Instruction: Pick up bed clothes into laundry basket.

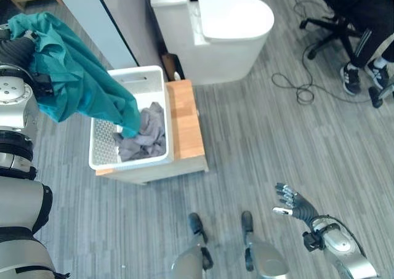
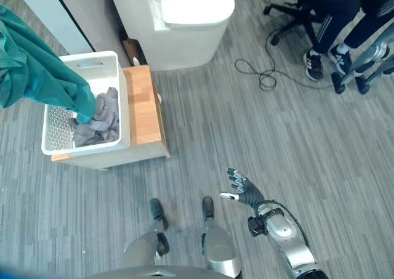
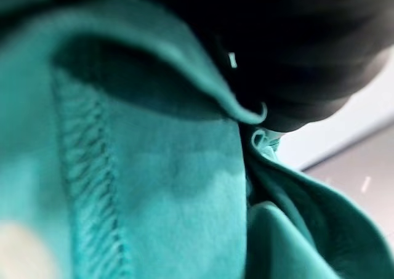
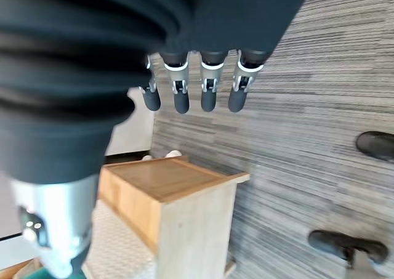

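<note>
Looking down from the head, the biggest thing near the work is the white toilet (image 1: 228,29), and a person sits on an office chair (image 1: 335,14) off to the robot's right. Next is the low wooden table (image 1: 184,122), with the white laundry basket (image 1: 151,79) sitting on its left part. A crumpled grey cloth (image 1: 144,137) already lies in the basket.

The teal garment (image 1: 74,76) is what matters now. It hangs bunched from the raised left arm, up and to the left of the basket, and its lowest corner dips just inside the basket, touching or nearly touching the grey cloth. The left hand itself is buried in the fabric, so I can't tell how the fingers sit. The left wrist camera gives teal folds and a stitched seam, nothing more.

The right hand (image 1: 289,200) hangs low over bare floor, well clear of everything, fingers straight and loosely spread, holding nothing.

My take: we're at the drop. Most of the cloth still hangs outside the rim on the left, so I'd bring the arm further over the middle of the basket, lower it so the bulk piles inside, then let go. Releasing from here likely drapes it over the edge.
</note>
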Tool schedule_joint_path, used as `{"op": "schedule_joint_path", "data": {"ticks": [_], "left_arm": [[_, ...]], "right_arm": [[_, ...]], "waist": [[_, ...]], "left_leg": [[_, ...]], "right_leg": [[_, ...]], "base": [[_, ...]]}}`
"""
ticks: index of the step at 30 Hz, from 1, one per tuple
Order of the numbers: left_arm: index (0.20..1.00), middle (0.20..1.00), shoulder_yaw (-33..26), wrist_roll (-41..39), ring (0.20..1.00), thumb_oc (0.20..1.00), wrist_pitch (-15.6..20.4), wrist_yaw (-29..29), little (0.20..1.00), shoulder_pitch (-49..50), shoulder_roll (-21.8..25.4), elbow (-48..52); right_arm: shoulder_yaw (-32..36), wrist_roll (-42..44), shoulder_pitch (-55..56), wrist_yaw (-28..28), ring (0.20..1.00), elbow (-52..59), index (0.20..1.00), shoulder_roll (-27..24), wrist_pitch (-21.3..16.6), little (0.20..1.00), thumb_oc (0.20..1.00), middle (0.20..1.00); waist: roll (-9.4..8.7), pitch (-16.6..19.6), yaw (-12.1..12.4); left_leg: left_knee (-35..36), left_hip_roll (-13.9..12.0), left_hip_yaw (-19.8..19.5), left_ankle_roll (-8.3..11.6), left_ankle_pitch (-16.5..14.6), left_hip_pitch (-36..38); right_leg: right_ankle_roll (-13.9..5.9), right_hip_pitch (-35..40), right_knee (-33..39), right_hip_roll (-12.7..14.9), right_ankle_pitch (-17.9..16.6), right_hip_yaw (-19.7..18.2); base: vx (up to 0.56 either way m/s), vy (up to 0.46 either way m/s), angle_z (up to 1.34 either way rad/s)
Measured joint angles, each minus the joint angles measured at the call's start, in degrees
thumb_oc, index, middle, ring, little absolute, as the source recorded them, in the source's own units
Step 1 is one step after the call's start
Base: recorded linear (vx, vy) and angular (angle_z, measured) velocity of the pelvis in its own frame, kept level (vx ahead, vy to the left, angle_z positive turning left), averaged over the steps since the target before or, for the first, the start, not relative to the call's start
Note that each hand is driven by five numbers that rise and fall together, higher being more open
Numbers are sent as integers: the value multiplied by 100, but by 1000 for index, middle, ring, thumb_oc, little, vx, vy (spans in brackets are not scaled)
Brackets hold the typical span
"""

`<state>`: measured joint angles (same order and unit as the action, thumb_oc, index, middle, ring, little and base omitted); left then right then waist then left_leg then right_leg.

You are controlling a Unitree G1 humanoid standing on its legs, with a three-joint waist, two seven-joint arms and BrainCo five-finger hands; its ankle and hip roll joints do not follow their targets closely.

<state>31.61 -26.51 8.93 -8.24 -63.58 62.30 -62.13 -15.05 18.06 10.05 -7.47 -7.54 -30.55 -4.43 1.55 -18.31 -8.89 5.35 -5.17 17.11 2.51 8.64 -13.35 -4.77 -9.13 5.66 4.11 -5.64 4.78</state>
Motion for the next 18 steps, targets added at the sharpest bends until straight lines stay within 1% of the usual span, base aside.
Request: {"op": "schedule_joint_path", "data": {"ticks": [2, 4, 6, 7, 10, 11, 13, 14, 18], "left_arm": [[200, 200, 200, 598, 200, 200, -72, 29, 200, 7, -11, -179], [200, 200, 383, 1246, 200, 200, -198, 78, 200, 21, -24, -350], [200, 200, 381, 1566, 200, 200, -202, 80, 200, 59, -34, -445], [200, 200, -84, 1571, 200, 200, -180, 81, 200, 291, -119, -456], [200, 200, -159, 1601, 200, 200, -273, 142, 200, 422, -296, -668], [200, 200, -314, 1617, 200, 200, -283, 166, 200, 490, -391, -755], [200, 200, -395, 1621, 200, 200, -329, 173, 200, 498, -439, -896], [1000, 1000, -409, 1639, 1000, 1000, -359, 173, 1000, 494, -438, -981], [1000, 1000, -472, 1648, 1000, 1000, -420, 172, 1000, 489, -437, -993]], "right_arm": [[-17, 0, -24, 28, 1000, -2, 1000, -1, 2, 1000, 1000, 1000], [-90, 0, -80, 79, 1000, 13, 1000, -1, -3, 1000, 1000, 1000], [-127, 0, -162, 84, 1000, 40, 1000, 1, -14, 1000, 1000, 1000], [-137, 0, -198, 89, 1000, 50, 1000, 1, -15, 1000, 1000, 1000], [-131, 0, -220, 96, 1000, 50, 1000, 0, -35, 1000, 1000, 1000], [-130, -7, -207, 98, 1000, 46, 1000, -7, -71, 1000, 1000, 1000], [-121, -14, -216, 101, 1000, 44, 1000, -7, -123, 1000, 1000, 1000], [-120, -15, -211, 105, 1000, 31, 1000, -11, -123, 1000, 1000, 1000], [-126, -16, -236, 107, 1000, 23, 1000, -15, -122, 1000, 1000, 1000]], "waist": [[49, -148, -37], [42, -308, -93], [50, -463, -133], [58, -475, -156], [59, -498, -197], [56, -502, -195], [58, -503, -197], [58, -503, -197], [58, -503, -189]], "left_leg": [[0, 3, 43, -24, 18, -67], [0, 2, 134, -26, 19, -75], [0, 4, 164, -25, 19, -107], [1, -1, 237, -23, 17, -140], [2, -17, 271, -23, 17, -146], [2, -39, 271, -23, 17, -142], [2, -56, 272, -23, 17, -142], [2, -58, 270, -23, 17, -142], [3, -54, 260, -22, 16, -142]], "right_leg": [[-1, -87, -1, 0, -32, -37], [-3, -141, -1, 4, -50, -94], [-11, -188, 0, 7, -62, -151], [-14, -253, 0, 8, -69, -205], [-14, -278, -1, -6, -76, -231], [-14, -276, 0, -27, -76, -229], [-14, -280, 0, -49, -76, -229], [-14, -280, 0, -57, -76, -227], [-11, -273, 1, -39, -77, -217]], "base": [[-31, 26, -12], [-35, 31, -17], [-18, 14, -14], [-12, 7, -18], [0, 0, -9], [-4, -10, -3], [0, 0, 0], [0, 0, 0], [4, -5, 2]]}}
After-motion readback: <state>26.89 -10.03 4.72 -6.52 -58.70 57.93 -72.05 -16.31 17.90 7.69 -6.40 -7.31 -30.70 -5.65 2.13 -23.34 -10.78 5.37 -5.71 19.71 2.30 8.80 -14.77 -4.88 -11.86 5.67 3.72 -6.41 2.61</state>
